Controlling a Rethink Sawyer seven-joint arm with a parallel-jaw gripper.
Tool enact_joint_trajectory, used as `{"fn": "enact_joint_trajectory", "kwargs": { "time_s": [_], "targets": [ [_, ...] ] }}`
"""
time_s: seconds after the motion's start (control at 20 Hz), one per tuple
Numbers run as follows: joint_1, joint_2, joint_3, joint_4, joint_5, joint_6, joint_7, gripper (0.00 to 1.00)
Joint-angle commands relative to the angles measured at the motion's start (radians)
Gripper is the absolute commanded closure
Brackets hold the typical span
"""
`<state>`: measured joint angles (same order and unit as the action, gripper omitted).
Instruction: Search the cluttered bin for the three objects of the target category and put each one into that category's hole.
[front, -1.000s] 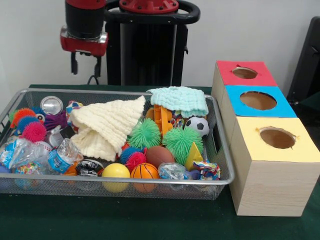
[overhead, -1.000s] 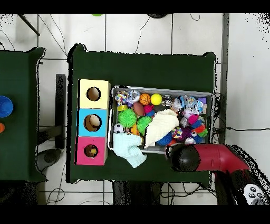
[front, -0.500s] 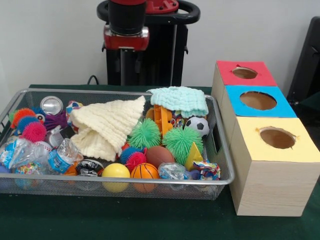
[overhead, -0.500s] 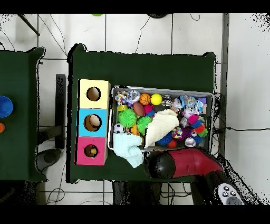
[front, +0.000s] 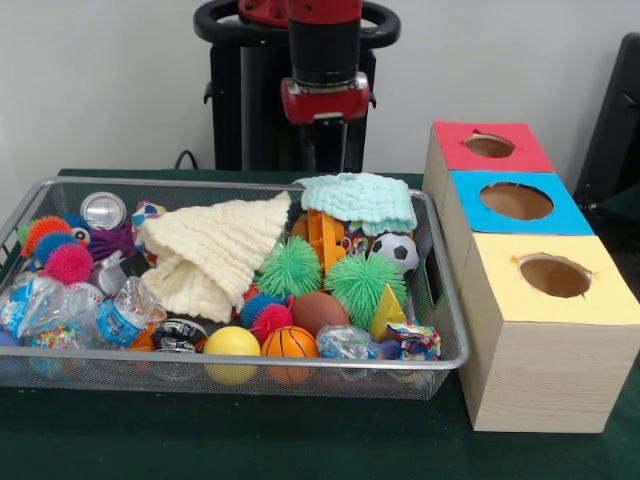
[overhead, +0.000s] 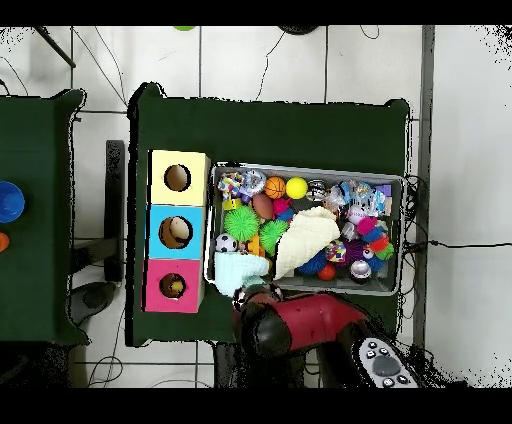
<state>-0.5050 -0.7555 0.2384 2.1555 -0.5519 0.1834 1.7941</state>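
Observation:
The wire mesh bin is packed with toys: a soccer ball, a basketball, a yellow ball, a brown football and two green spiky balls. A cream cloth and a teal cloth lie on top. My gripper hangs open and empty behind the bin's far rim, just above the teal cloth's left end. In the overhead view the red arm covers the gripper, beside the teal cloth.
Beside the bin stand three boxes with round holes on top: red, blue and yellow. A silver can, crushed plastic bottles and pink and orange spiky balls fill the bin's other end.
The arm has swung sideways along the bin's far side, from over the can end to behind the teal cloth, nearer the boxes. Nothing in the bin moved.

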Motion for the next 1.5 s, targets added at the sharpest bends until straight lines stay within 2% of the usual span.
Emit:
{"fn": "enact_joint_trajectory", "kwargs": {
  "time_s": [0.05, 0.15, 0.45, 0.7, 0.95, 1.1, 1.3, 1.5],
  "targets": [
    [0.062, 0.201, -0.099, 0.021, 0.062, -0.274, 0.287, 0.00],
    [0.069, 0.240, -0.110, 0.011, 0.081, -0.327, 0.275, 0.00],
    [0.105, 0.317, -0.158, -0.044, 0.129, -0.409, 0.226, 0.00],
    [0.140, 0.370, -0.195, -0.060, 0.173, -0.467, 0.200, 0.00],
    [0.150, 0.473, -0.199, -0.103, 0.200, -0.558, 0.187, 0.00],
    [0.147, 0.492, -0.204, -0.113, 0.189, -0.629, 0.175, 0.00],
    [0.120, 0.555, -0.208, -0.178, 0.151, -0.727, 0.157, 0.00],
    [0.046, 0.590, -0.155, -0.229, 0.037, -0.824, 0.152, 0.00]
  ]
}}
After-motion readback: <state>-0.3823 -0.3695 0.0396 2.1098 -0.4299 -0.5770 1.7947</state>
